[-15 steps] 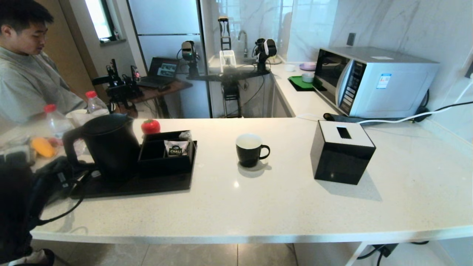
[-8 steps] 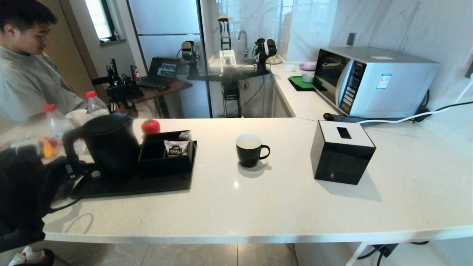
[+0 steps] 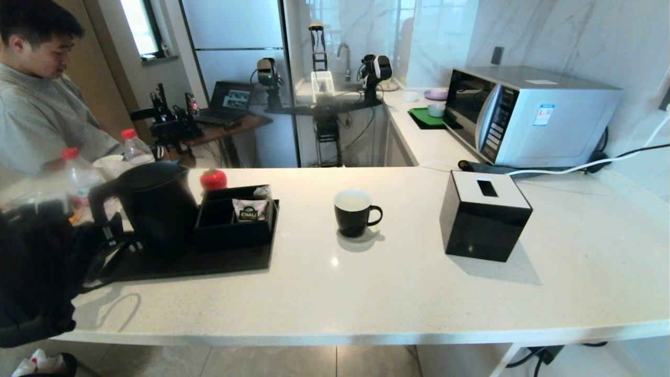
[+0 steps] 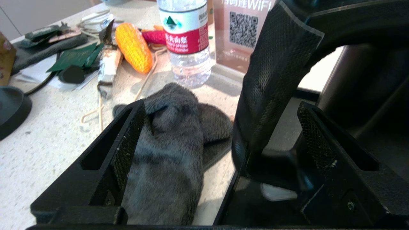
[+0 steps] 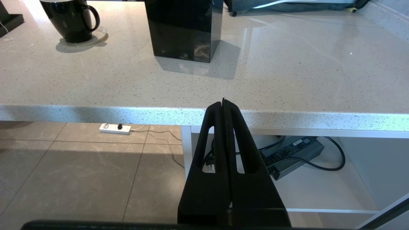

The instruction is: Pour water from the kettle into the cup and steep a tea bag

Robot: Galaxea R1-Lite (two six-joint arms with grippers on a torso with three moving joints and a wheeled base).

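The black tissue box with its white slotted top stands on the white counter. Behind it sits a silver microwave. Far left of it, a black tray carries a compartment box holding a CHALI sachet.

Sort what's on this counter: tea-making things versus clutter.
For the job:
kettle
mug
left claw, open around the kettle handle

Just lying about:
tissue box
microwave
water bottle
grey cloth
toy corn
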